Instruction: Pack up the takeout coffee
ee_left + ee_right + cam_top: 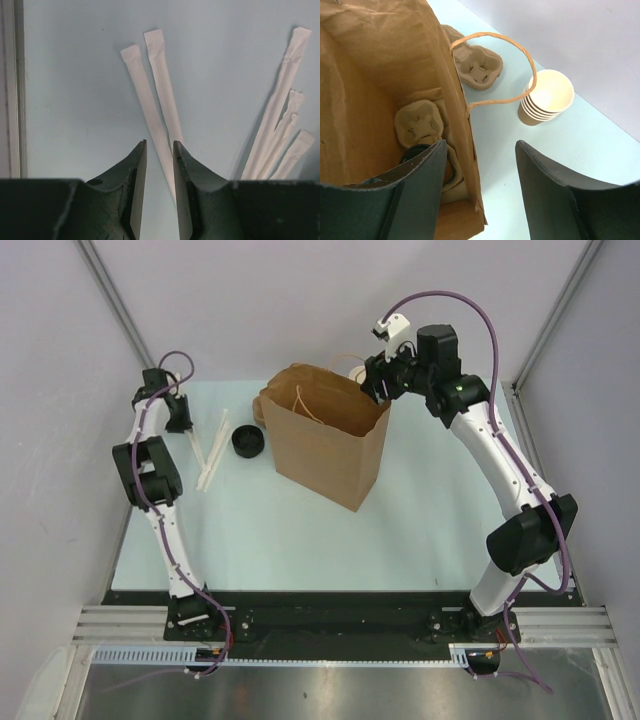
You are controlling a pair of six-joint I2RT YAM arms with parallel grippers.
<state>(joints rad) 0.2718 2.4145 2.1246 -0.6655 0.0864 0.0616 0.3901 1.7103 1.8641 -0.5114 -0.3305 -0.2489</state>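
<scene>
The takeout coffee [414, 152] sits deep in the brown paper bag [380, 65], in a pulp cup carrier [417, 122]. Only an arc of its black lid shows past my finger. My right gripper [481, 145] is open above the bag's near corner, one finger over the inside and one outside the wall, holding nothing. In the top view it [378, 390] hovers at the bag's [325, 440] back right rim. My left gripper [160, 145] hangs low over two wrapped straws [150, 95]. Its jaws are narrow, and one straw runs between them along the right pad.
A stack of lidless paper cups [547, 97] and a second pulp carrier [477, 67] stand behind the bag. A loose black lid [248, 443] lies left of the bag. More wrapped straws [282, 125] lie to the right of the left gripper. The table's left edge [12, 90] is close.
</scene>
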